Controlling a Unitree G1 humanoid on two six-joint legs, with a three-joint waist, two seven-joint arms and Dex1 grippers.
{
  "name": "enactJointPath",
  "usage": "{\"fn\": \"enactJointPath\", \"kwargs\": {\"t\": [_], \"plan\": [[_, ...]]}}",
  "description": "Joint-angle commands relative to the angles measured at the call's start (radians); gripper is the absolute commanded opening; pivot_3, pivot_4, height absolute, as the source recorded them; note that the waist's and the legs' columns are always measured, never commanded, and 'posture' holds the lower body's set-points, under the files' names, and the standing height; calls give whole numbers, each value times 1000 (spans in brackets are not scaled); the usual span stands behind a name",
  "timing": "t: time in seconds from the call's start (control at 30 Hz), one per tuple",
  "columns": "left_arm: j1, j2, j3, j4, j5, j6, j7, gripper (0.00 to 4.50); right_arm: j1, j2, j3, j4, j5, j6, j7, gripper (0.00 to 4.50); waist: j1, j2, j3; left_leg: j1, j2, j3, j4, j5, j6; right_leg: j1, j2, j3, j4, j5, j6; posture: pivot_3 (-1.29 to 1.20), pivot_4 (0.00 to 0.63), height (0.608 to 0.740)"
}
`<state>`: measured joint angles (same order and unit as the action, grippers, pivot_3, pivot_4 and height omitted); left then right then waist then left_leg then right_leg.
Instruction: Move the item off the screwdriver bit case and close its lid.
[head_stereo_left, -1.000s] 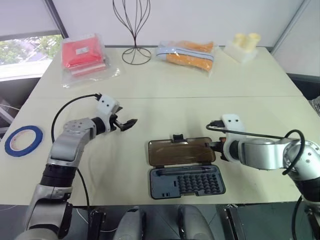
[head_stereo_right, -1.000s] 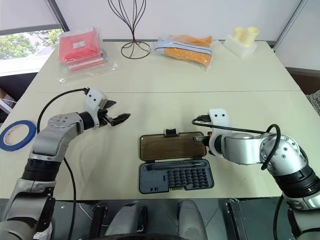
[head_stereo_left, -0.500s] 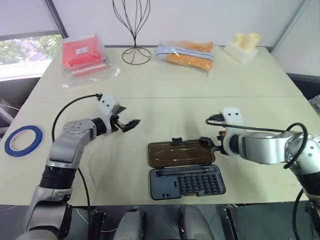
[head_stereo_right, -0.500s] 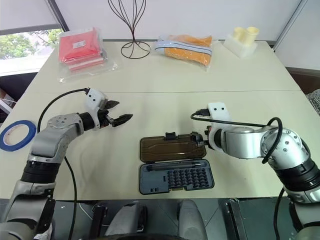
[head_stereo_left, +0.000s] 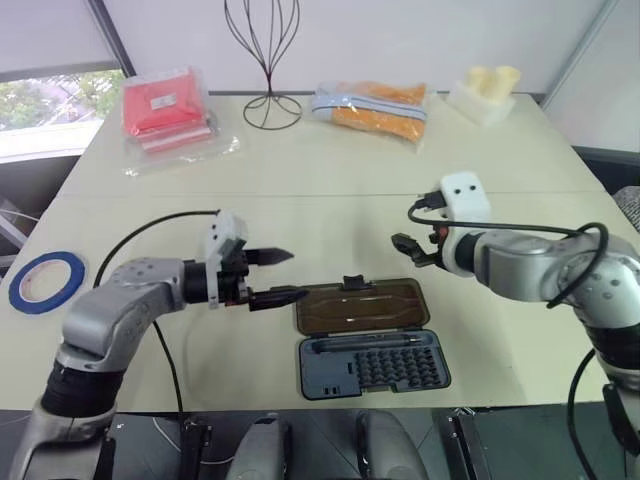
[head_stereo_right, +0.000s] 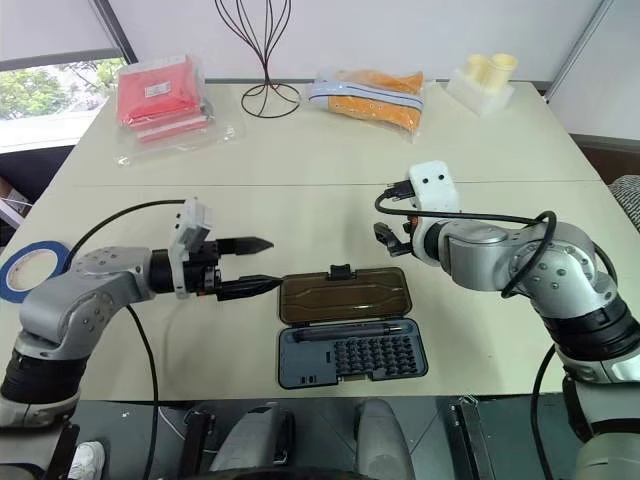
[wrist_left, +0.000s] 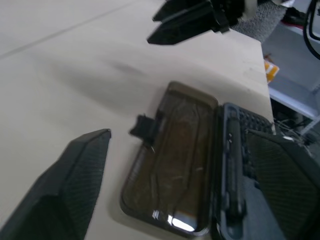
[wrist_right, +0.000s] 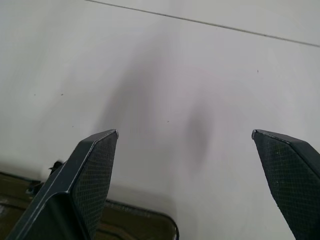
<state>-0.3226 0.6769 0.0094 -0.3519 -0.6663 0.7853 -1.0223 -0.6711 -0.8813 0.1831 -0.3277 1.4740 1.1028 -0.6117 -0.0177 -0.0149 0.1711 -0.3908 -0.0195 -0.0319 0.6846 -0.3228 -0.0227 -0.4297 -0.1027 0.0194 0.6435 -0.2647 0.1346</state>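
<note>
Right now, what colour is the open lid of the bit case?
Smoky translucent brown; the lid shows best in the left wrist view.

The screwdriver bit case (head_stereo_left: 373, 365) lies open near the table's (head_stereo_left: 330, 180) front edge, its lid (head_stereo_left: 361, 305) flat just behind the bit tray. The left gripper (head_stereo_left: 281, 276) sits just left of the lid; the right gripper (head_stereo_left: 408, 250) hangs behind its right end. The tape roll (head_stereo_left: 46, 281) rests far left of the left gripper, near the table edge.
</note>
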Motion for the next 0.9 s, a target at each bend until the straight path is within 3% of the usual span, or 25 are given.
{"fn": "enactJointPath", "kwargs": {"t": [0.03, 0.17, 0.33, 0.47, 0.67, 0.9], "plan": [[39, 53, -19, -74, -28, -45, -102, 2136, -29, 24, -38, -13, -78, 19, 80, 4500, 1, 0, 0, 0, 0, 0, 0, 0, 0, 0, 0, 0, 0, 0, 0, 0, 150, 740], [106, 91, -70, -121, -11, -97, -181, 99, -20, 50, -57, -12, -164, 35, 162, 4500, 3, 0, 0, 0, 0, 0, 0, 0, 0, 0, 0, 0, 0, 0, 0, 0, 150, 740], [156, 101, -170, -127, 73, -214, -245, 99, 5, 70, -53, -40, -333, 7, 316, 4500, 5, 0, 0, 0, 0, 0, 0, 0, 0, 1, 0, 0, -2, 0, 0, 0, 150, 740], [158, 65, -277, -80, 177, -308, -241, 99, 53, -9, -12, -67, -487, -56, 589, 4500, 5, 1, 0, 0, -1, 0, 0, -1, 1, 1, 0, 0, -3, 0, 0, 0, 150, 740], [155, -21, -338, 39, 287, -431, -194, 99, 64, -110, 71, -69, -729, -164, 884, 4500, 2, 1, 0, 0, -1, 1, 0, -1, 1, 1, 0, 0, -3, 0, 0, 0, 150, 740], [140, -96, -385, 145, 375, -525, -162, 99, 13, -150, 157, 15, -963, -339, 1233, 4500, 4, 2, 0, 0, -1, 1, 0, -1, 1, 2, 0, 0, -4, 0, 0, 0, 150, 740]]}}
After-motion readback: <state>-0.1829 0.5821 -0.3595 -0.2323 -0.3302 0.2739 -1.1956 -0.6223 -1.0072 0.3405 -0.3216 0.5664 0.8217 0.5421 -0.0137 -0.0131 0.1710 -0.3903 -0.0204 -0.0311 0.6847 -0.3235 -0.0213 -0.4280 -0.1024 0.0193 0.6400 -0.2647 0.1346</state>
